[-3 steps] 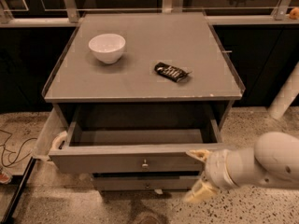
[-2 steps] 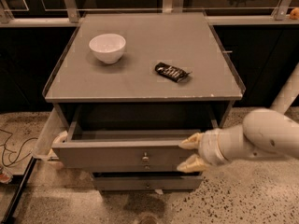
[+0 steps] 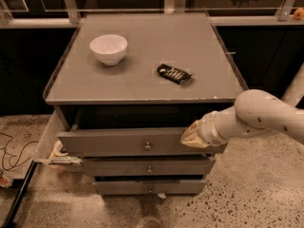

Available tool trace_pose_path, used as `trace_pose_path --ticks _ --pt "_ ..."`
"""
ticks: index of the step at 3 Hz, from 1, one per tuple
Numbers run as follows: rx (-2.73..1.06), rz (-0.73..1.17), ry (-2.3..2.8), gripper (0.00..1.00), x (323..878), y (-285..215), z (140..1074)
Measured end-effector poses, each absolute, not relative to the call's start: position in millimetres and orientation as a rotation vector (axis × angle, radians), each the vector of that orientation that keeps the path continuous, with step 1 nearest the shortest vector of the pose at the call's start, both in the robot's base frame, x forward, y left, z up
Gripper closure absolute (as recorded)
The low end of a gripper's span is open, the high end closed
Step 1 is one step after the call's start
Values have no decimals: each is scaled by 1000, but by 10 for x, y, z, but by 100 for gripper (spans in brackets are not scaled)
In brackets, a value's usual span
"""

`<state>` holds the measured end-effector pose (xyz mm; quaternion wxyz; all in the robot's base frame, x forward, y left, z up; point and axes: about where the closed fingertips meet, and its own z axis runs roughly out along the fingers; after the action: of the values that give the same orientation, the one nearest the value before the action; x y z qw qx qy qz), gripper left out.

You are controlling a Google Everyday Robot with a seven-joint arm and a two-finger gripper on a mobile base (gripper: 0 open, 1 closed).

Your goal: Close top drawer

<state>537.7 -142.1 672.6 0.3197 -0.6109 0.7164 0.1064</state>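
Observation:
The top drawer (image 3: 118,142) is a wide grey drawer under the cabinet top, with a small metal knob (image 3: 147,146) at its centre. It stands out only a little from the cabinet; a dark gap shows above its front panel. My gripper (image 3: 191,136) comes in from the right on a pale arm and presses against the right part of the drawer's front panel.
The grey cabinet top (image 3: 142,80) holds a white bowl (image 3: 109,48) and a dark snack packet (image 3: 174,73). Two more grey drawer fronts (image 3: 147,167) sit below. A pale side tray with a tape roll (image 3: 58,149) hangs at the left. The floor is speckled stone.
The drawer has slid back into the cabinet, from well open to nearly shut. My gripper has moved inward with the front panel.

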Motion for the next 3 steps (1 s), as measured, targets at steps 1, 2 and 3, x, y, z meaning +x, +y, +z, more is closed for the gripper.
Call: trace_pose_path --ticks 1,2,3 --pt "-1606 280 1883 84 5377 -1421 6727" --pt "-1618 266 1870 61 5220 -1424 6826" --pt "-1665 275 1833 38 4718 -1390 7006"
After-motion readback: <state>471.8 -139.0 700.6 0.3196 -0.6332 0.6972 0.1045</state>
